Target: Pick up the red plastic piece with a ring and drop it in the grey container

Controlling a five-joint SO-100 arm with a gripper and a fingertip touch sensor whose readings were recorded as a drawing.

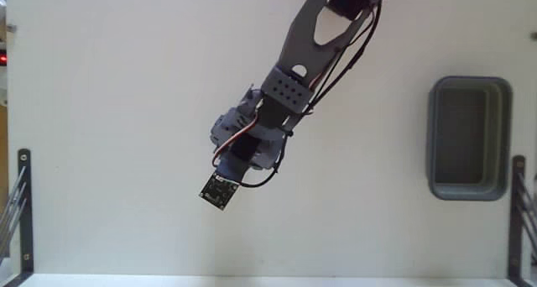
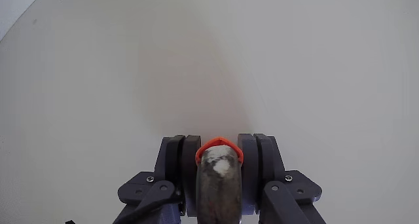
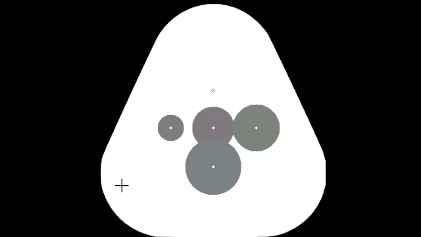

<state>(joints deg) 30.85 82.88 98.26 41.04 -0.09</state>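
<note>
Wrist view, nearest first: the gripper [image 2: 220, 160] sat at the bottom edge, both dark grey fingers [image 2: 175, 160] closed in tight on the red plastic piece with a ring [image 2: 219, 145]. Only its red-orange looped top showed, an arch pinched between the two finger pads. Inside and below the arch there was a blurry grey-brown blob with a white patch; couldn't tell what that was. Beyond the fingers there was just the plain white table [image 2: 209, 47], no markings, with a paler strip at the far-left corner.

Fixed view looked down from above. Dark metal brackets [image 1: 20, 205] stood at the near-left and near-right edges of the table [image 1: 109, 111]. The arm [image 1: 294, 77] came in from the far edge, right of centre, and reached toward the near left. The gripper itself was hidden under the arm's wrist body in this view, so its state was read from the wrist view only. A small black circuit board [image 1: 218, 189] hung at the near end of the wrist with red and black wires [image 1: 243, 148] running to it. Red piece not visible here, hidden by the arm.

The grey container [image 1: 506, 136] sat well apart at the right side of the table, rounded rectangle, thick rim, darker inside, nothing visible in it. A small red light [image 1: 3, 60] glowed at the far-left edge.

No readable labels, brands or writing in either view.
</note>
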